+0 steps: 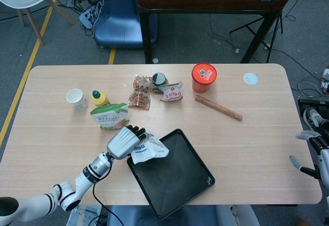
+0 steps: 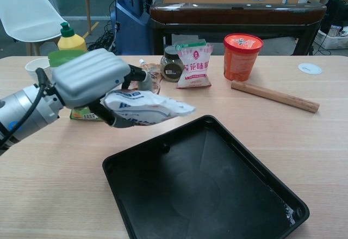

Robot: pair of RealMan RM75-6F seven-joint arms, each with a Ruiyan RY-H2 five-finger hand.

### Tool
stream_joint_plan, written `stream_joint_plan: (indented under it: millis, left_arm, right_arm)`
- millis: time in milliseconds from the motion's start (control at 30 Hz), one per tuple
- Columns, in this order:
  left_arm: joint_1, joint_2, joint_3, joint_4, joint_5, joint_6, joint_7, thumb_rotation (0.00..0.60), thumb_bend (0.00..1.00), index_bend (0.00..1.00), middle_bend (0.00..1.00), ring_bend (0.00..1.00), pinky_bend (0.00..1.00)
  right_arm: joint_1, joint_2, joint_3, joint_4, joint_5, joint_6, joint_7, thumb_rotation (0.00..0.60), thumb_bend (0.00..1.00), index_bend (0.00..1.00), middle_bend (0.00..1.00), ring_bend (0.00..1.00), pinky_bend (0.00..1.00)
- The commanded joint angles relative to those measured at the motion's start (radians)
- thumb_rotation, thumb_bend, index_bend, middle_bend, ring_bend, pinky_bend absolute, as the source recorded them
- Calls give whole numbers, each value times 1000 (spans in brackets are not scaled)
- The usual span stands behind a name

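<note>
My left hand (image 1: 125, 140) (image 2: 91, 79) grips a white food pouch (image 1: 149, 148) (image 2: 147, 108), held flat in the air over the far left corner of the black tray (image 1: 177, 185) (image 2: 217, 201). The tray's inside is bare. My right hand (image 1: 310, 151) hangs past the table's right edge with its fingers apart and nothing in it; the chest view does not show it.
Behind the left hand lie a green-topped pouch (image 1: 108, 115), a yellow bottle (image 1: 98, 98) and a paper cup (image 1: 76, 98). Further back stand a snack bag (image 1: 140, 92), a dark jar (image 1: 158, 80), a small pink packet (image 1: 172, 91), a red tub (image 1: 204, 77), a wooden stick (image 1: 218, 108) and a white lid (image 1: 250, 78).
</note>
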Motion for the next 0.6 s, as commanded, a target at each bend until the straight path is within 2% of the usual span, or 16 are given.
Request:
stream_joint_plan:
  millis: [33, 167, 600]
  left_arm:
    - [-21, 5, 15, -10, 32, -19, 84, 600, 163, 475, 585, 546, 679]
    - [-29, 1, 21, 10, 58, -25, 212, 600, 163, 471, 587, 547, 690]
    - [-8, -18, 59, 45, 110, -17, 479, 600, 177, 446, 588, 552, 709]
  right_arm:
    - [-1, 0, -1, -1, 0, 1, 0, 600, 192, 360, 325, 170, 175]
    - [-5, 1, -2, -2, -2, 5, 0, 600, 191, 360, 325, 170, 175]
    - [-14, 2, -4, -5, 2, 9, 1, 600, 191, 360, 325, 170, 175]
